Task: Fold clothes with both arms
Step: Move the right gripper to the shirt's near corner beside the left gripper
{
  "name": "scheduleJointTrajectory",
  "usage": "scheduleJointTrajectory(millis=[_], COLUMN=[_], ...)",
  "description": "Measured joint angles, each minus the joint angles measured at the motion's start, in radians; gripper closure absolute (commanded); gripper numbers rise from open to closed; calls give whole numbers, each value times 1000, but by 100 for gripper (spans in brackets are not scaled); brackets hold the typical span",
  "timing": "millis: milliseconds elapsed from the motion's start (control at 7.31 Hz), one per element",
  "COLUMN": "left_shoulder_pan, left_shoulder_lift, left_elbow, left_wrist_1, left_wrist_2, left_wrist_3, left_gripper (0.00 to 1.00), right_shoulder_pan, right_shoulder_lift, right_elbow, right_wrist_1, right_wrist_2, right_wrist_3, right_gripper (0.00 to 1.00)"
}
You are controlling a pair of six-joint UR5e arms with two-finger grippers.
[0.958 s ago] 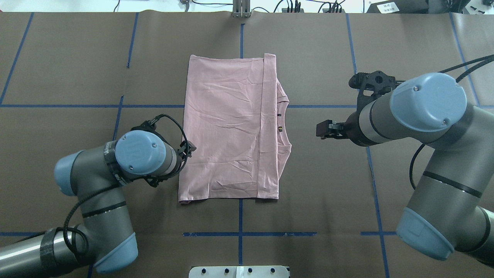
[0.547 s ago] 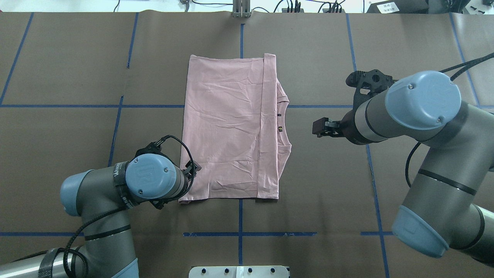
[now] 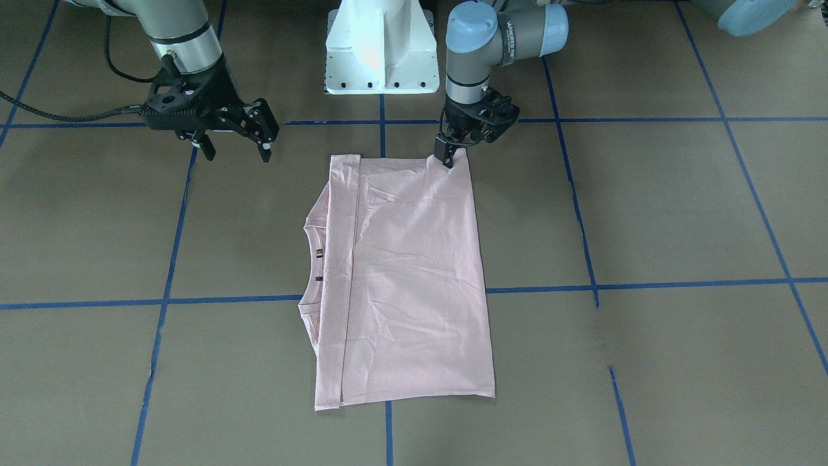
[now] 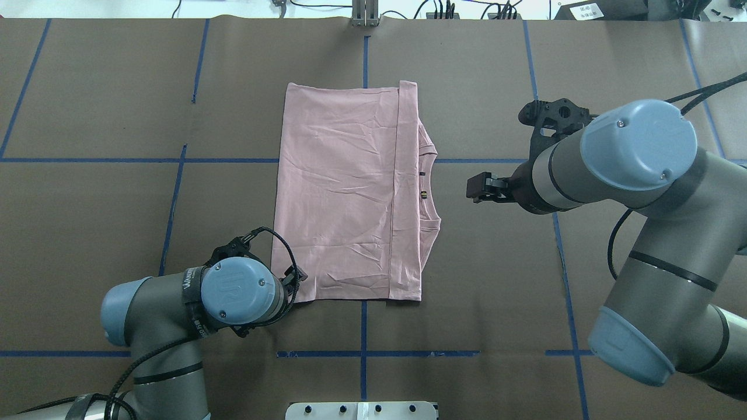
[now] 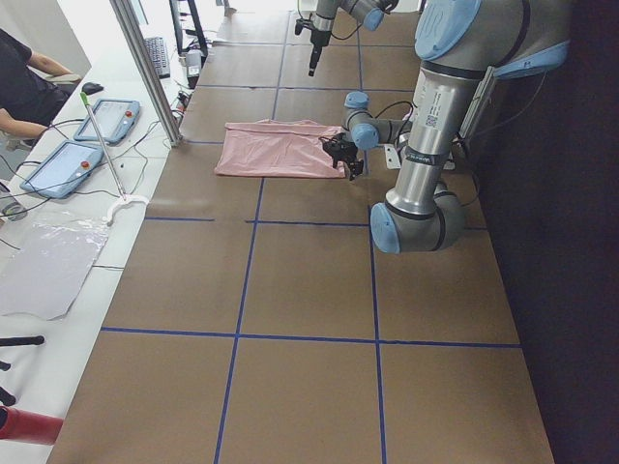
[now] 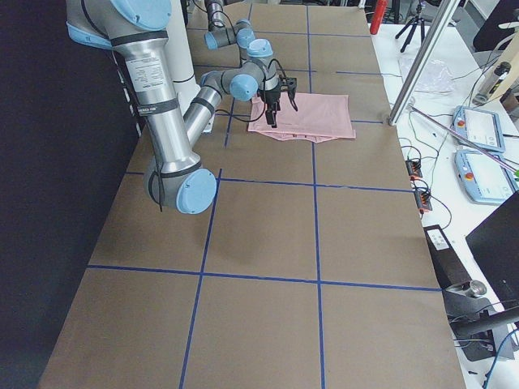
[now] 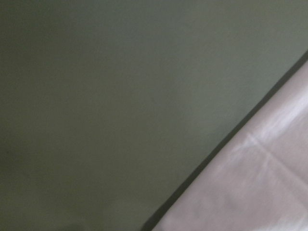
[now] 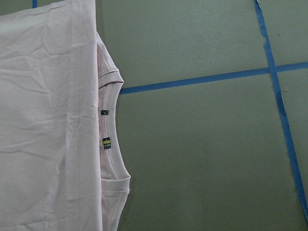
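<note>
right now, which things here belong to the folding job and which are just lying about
Job: pink T-shirt; left hand; right hand.
Lying about: white pedestal; tablet; plastic bag.

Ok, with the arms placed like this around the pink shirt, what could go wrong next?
1. The left pincer sits at one robot-side corner of the pale pink folded cotton T-shirt, while the open right pincer hangs off the cloth. A one-sided lift could drag the fold askew.
2. The left wrist view is blurred, so it is unclear whether that corner is caught, or how many layers. A layer might slip.
</note>
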Motion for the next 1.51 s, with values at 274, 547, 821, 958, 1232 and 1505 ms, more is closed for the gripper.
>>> scheduleJointTrajectory(millis=[274, 547, 821, 958, 1232, 1505], left_shoulder_pan=[3, 3, 3, 2, -2, -11], left_shoulder_lift=[0, -1, -2, -5, -8, -7], left_elbow=[0, -2, -7, -13, -20, -32], left_wrist_1=[2, 2, 3, 3, 3, 3], left_wrist_2=[-1, 0, 0, -2, -4, -5], left_wrist_3=[0, -2, -1, 1, 6, 12], left_gripper=[50, 100, 100, 100, 100, 100], right_shoulder_pan=[1, 2, 5, 5, 6, 4], right_shoulder_lift=[3, 4, 4, 4, 2, 0], right_elbow=[1, 1, 1, 2, 3, 3], right_wrist_1=[0, 0, 0, 0, 0, -1], right_wrist_2=[8, 10, 11, 12, 12, 12], right_wrist_3=[-1, -1, -2, -2, -2, 0], right_gripper=[0, 0, 0, 0, 0, 0])
